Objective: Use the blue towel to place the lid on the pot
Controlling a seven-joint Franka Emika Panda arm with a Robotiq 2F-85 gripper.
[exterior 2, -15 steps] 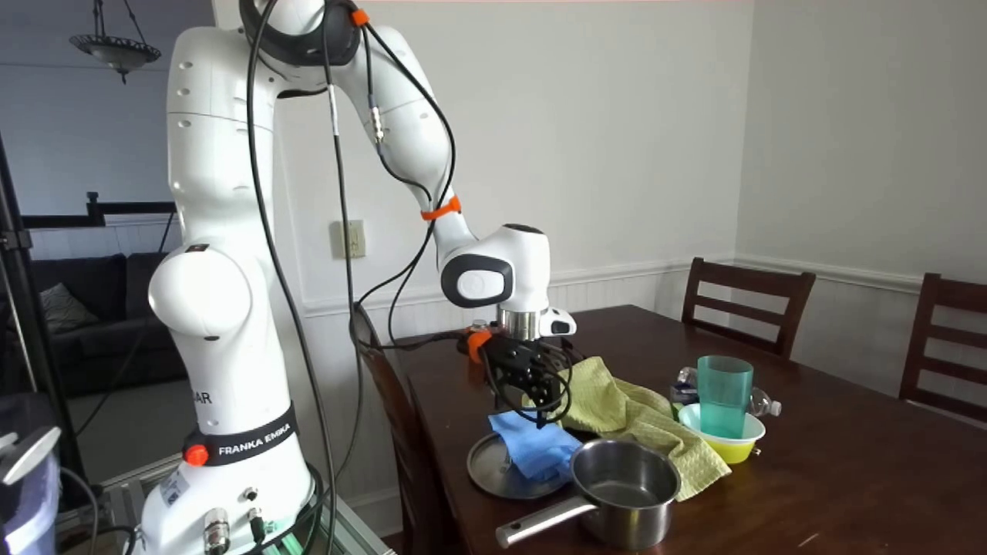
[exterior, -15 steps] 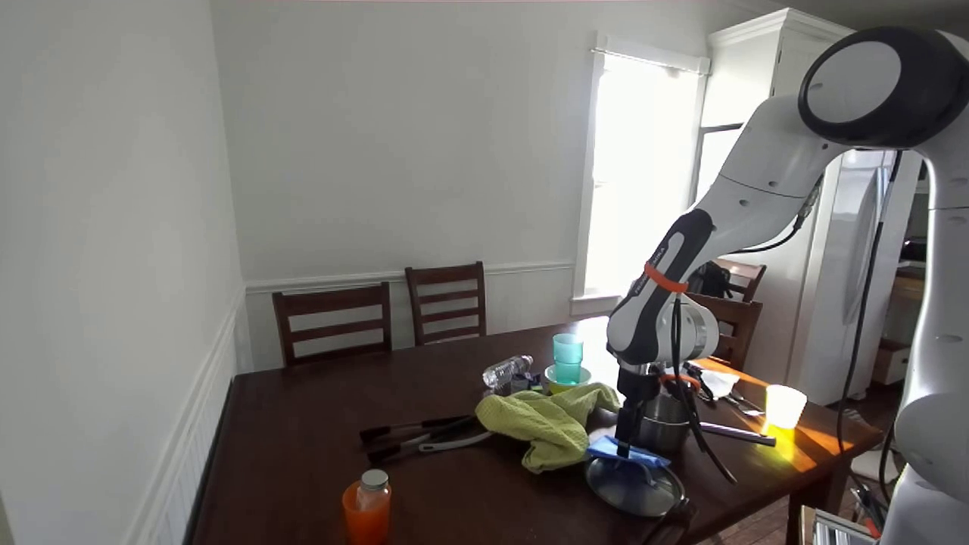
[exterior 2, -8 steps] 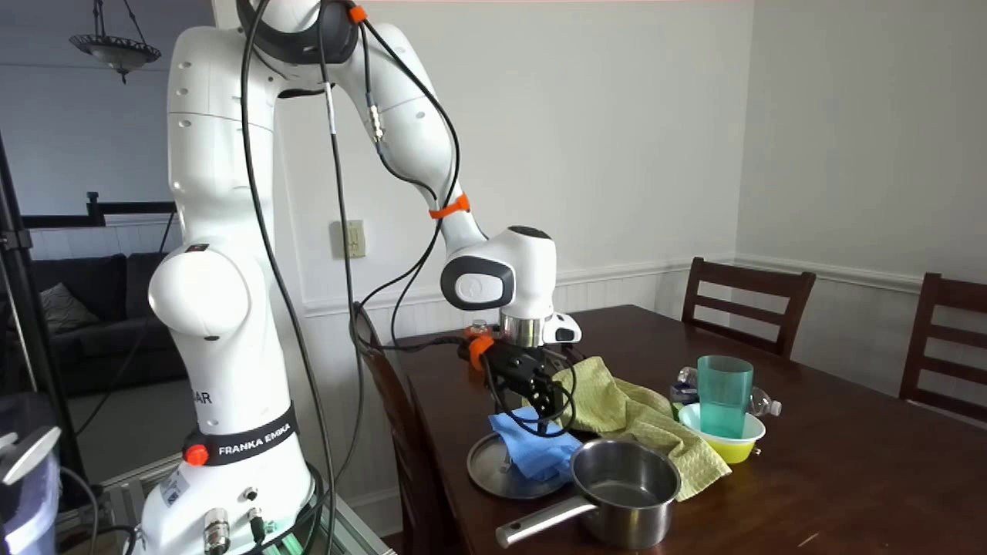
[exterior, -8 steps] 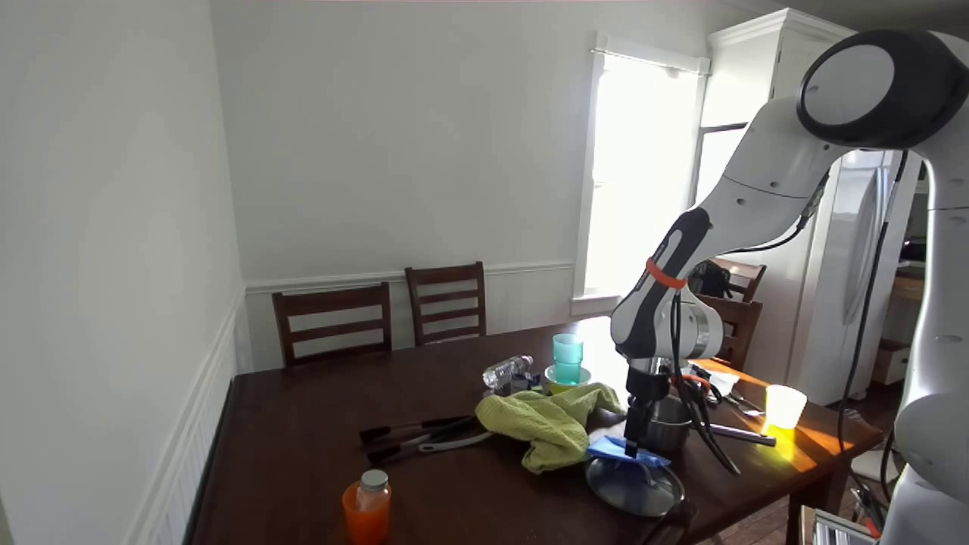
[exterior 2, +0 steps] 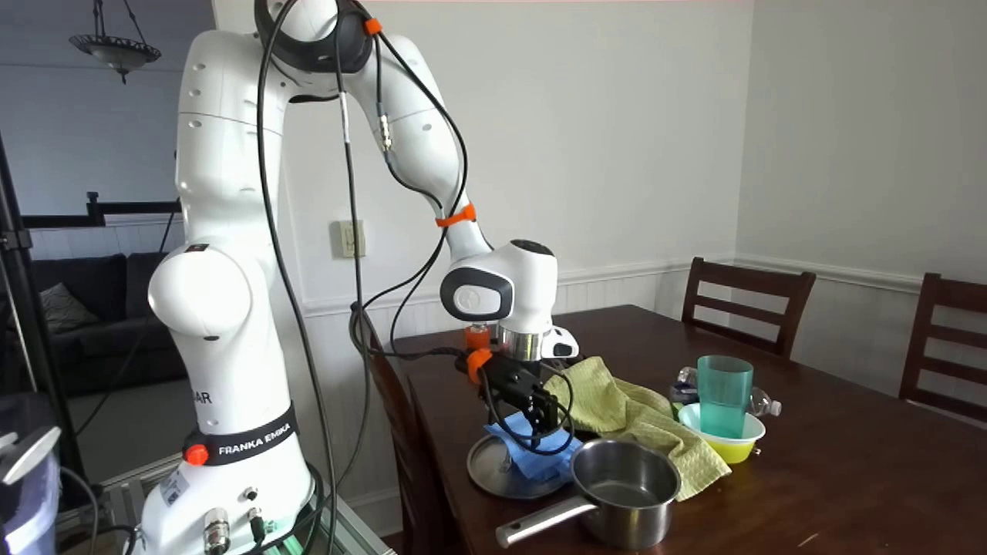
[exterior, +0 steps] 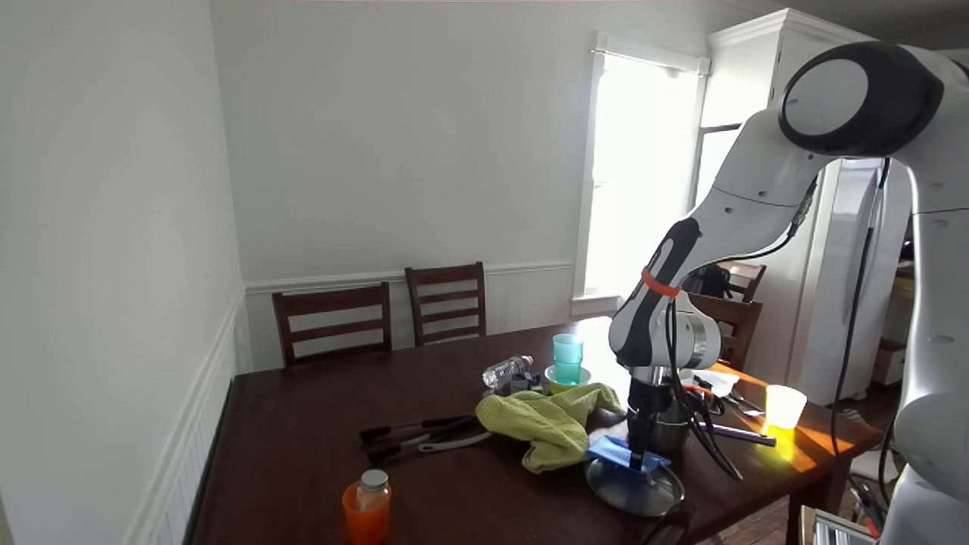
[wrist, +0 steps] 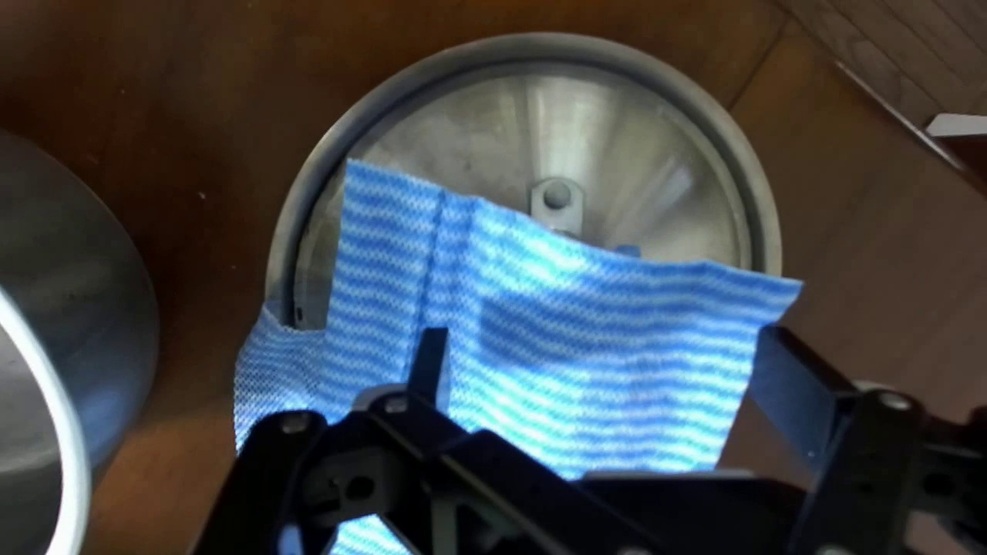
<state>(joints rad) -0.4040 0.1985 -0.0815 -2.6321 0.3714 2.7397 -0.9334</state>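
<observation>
The metal lid (wrist: 455,131) lies on the table, also seen in both exterior views (exterior: 643,501) (exterior 2: 493,476). The blue towel (wrist: 555,308) is draped over part of the lid and most of its handle; one handle bracket shows bare. The towel shows in both exterior views (exterior: 608,450) (exterior 2: 532,464). My gripper (wrist: 605,358) points down, open, its fingers spread over the towel, one at the towel's right edge. In both exterior views (exterior: 637,462) (exterior 2: 538,441) its tips are at the towel; contact is unclear. The steel pot (exterior 2: 628,512) stands uncovered beside the lid.
A green towel (exterior 2: 624,408) lies behind the pot. A teal cup (exterior 2: 725,397) stands in a bowl (exterior 2: 732,447). Dark-handled utensils (exterior: 424,435), an orange cup (exterior: 366,518) and a glowing yellow cup (exterior: 785,406) are on the table. The pot handle (exterior 2: 544,522) sticks out.
My open gripper has shifted slightly toward the pot side and then come down onto the towel. The towel's upper part sits a little lower. The lid and pot have not moved.
</observation>
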